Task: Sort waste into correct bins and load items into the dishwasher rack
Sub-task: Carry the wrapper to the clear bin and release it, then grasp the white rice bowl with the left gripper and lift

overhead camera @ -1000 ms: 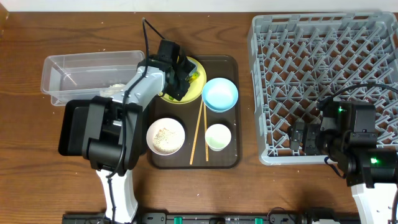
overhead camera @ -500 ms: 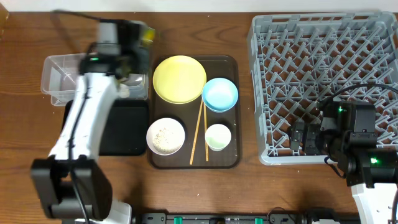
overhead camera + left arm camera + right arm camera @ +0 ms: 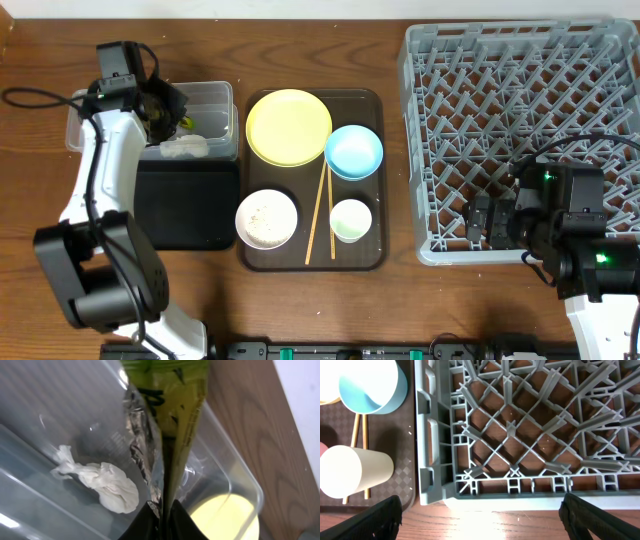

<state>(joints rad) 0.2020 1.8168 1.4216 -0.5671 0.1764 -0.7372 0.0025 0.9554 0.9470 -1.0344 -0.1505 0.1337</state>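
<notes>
- The left end effector (image 3: 162,520) pinches the snack wrapper (image 3: 172,420) by one end. Its fingertips are closed on the foil, and the wrapper has not been let go.
- The relation that matters is that the wrapper hangs straight out from the fingertips, with its long axis running away from them over the inside of the clear tub (image 3: 222,108). The tub floor lies directly beyond its free end, so letting go should, in my judgement, drop it inside and not onto the table.
- The wrapper is a flattened pouch seen nearly edge-on. It is yellow-green with dark print on one face and crinkled silver foil on the other — light and limp, likely to flutter as it falls.
- The crumpled white scrap (image 3: 107,487) already lies in the tub, just beside the wrapper's line.
- The left arm is the nearer one — the tub sits at the far left, touching the black tray (image 3: 190,210).
- The right end effector (image 3: 481,517) is spread wide and holds nothing. It hovers at the near edge of the dishwasher rack (image 3: 520,110), well apart from the tub.
</notes>
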